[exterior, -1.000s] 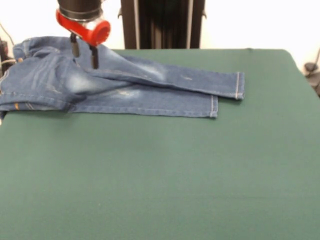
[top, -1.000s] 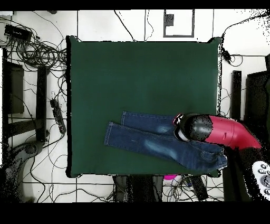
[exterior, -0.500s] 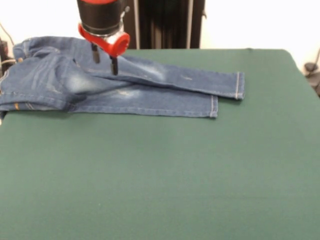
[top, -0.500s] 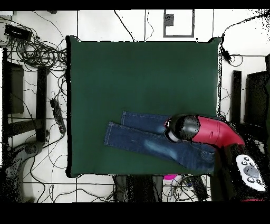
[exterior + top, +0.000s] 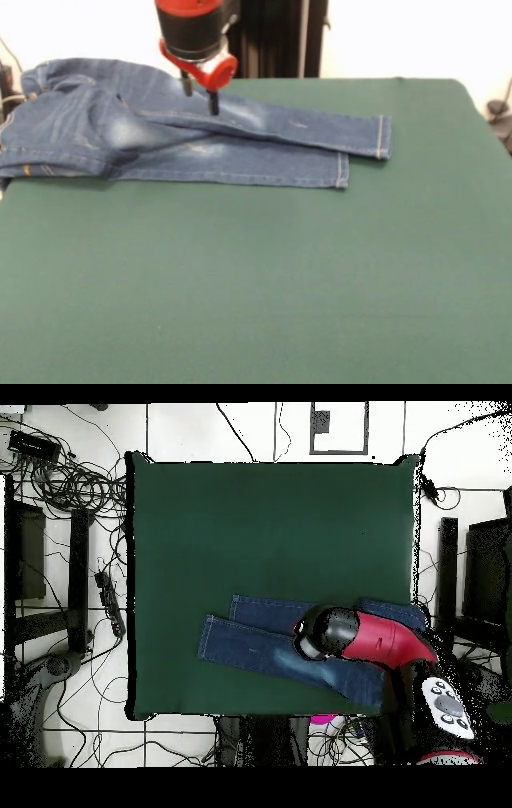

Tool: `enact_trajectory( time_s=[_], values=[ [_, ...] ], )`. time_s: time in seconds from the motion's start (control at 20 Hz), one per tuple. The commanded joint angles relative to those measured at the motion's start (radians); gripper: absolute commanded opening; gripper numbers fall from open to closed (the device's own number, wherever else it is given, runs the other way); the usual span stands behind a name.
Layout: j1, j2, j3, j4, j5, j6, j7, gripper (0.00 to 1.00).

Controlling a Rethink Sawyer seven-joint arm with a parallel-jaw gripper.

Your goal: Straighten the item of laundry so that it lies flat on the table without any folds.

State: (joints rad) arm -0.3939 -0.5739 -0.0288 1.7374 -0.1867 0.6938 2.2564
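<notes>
Jeans on table | legs overlapping | claw open above thigh

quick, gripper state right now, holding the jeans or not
Gripper: open, holding nothing; its two fingers hang apart above the jeans, over the upper leg.

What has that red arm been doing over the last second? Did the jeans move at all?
The gripper slid sideways above the jeans, from over the seat end toward the legs: rightward in the front view, leftward in the overhead one. Its fingers are apart and hold nothing; it took hold of nothing and let nothing go. The jeans lie as before on the green table, one leg overlapping the other, hems in the same place.
</notes>
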Motion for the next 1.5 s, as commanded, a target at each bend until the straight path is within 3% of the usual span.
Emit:
enact_trajectory(
  time_s=[0.05,0.4,0.7,0.95,1.2,1.5],
  values=[
    [0.081,0.051,-0.025,0.119,0.148,0.055,0.304,1.0],
    [0.134,0.039,-0.078,0.176,0.301,0.091,0.363,1.0],
    [0.127,0.166,-0.095,0.133,0.358,-0.052,0.321,1.0],
    [0.156,0.22,-0.118,0.115,0.438,-0.078,0.356,1.0],
    [0.19,0.212,-0.112,0.136,0.526,-0.069,0.367,1.0],
    [0.27,0.223,-0.153,0.132,0.637,0.002,0.469,1.0]
  ],
)
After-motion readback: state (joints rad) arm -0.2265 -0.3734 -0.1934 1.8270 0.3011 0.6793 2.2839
